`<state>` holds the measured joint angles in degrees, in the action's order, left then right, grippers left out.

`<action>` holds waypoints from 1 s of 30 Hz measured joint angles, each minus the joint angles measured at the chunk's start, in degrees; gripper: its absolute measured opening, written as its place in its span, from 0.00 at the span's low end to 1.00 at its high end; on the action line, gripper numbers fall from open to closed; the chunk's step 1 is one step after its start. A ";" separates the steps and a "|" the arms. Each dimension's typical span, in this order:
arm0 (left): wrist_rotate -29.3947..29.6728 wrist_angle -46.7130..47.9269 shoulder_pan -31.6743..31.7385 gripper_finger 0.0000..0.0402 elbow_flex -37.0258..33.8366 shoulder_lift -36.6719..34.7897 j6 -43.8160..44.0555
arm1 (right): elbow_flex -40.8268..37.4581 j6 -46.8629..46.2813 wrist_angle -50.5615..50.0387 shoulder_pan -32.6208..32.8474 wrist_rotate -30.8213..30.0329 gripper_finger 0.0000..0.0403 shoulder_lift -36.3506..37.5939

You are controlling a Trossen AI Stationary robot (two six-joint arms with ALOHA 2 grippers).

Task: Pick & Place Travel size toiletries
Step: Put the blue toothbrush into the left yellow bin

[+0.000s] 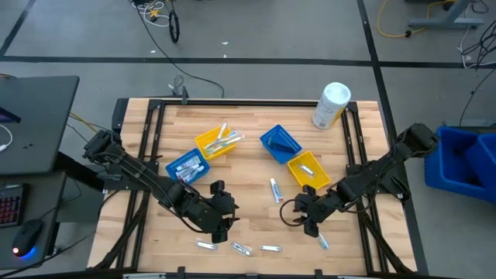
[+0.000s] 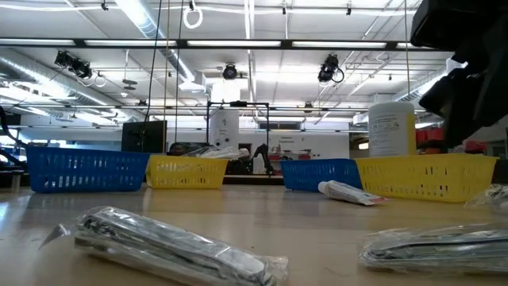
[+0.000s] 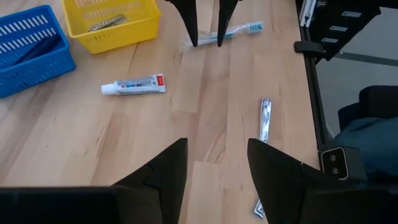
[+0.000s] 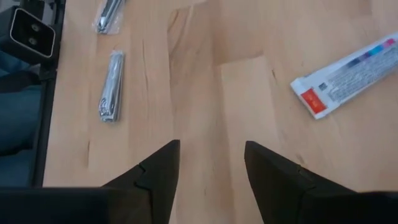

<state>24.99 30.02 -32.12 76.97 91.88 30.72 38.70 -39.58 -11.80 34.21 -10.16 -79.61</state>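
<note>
Small toiletries lie flat on the wooden table. A white toothpaste tube (image 1: 275, 188) lies in the middle; it also shows in the left wrist view (image 3: 134, 85) and the right wrist view (image 4: 348, 74). Three clear-wrapped silver items (image 1: 205, 245) (image 1: 242, 249) (image 1: 270, 248) lie near the front edge. A wrapped toothbrush (image 1: 322, 240) lies front right. My left gripper (image 1: 222, 223) (image 3: 214, 168) is open and empty over bare wood. My right gripper (image 1: 304, 218) (image 4: 211, 165) is open and empty, between the tube and the toothbrush (image 3: 227, 34).
Behind the grippers stand a yellow bin (image 1: 215, 143) with toothbrushes, a blue bin (image 1: 186, 165), a second blue bin (image 1: 279, 143) and a second yellow bin (image 1: 308, 170). A large white container (image 1: 332, 105) stands at the far right. Black frame rails run along the table's edges.
</note>
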 joint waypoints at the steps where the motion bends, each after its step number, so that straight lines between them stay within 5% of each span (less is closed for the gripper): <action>1: 0.02 0.00 0.00 0.44 0.00 0.00 -0.08 | 0.00 0.42 0.23 0.00 -0.40 0.48 0.00; 14: 3.32 -8.68 -2.59 0.44 -5.87 0.07 -2.46 | 0.00 5.87 1.74 0.00 -0.72 0.64 -0.02; 25: 2.14 -21.70 -3.89 0.44 -16.16 0.11 -0.07 | 0.00 5.10 2.87 -0.02 -12.41 0.62 -0.02; 30: 2.21 -24.73 -3.87 0.44 -17.97 0.11 2.53 | 0.02 6.37 5.91 -0.02 -12.78 0.59 -0.02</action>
<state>27.20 5.29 -35.99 59.00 91.98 33.25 38.72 -33.21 -5.90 34.20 -22.94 -79.64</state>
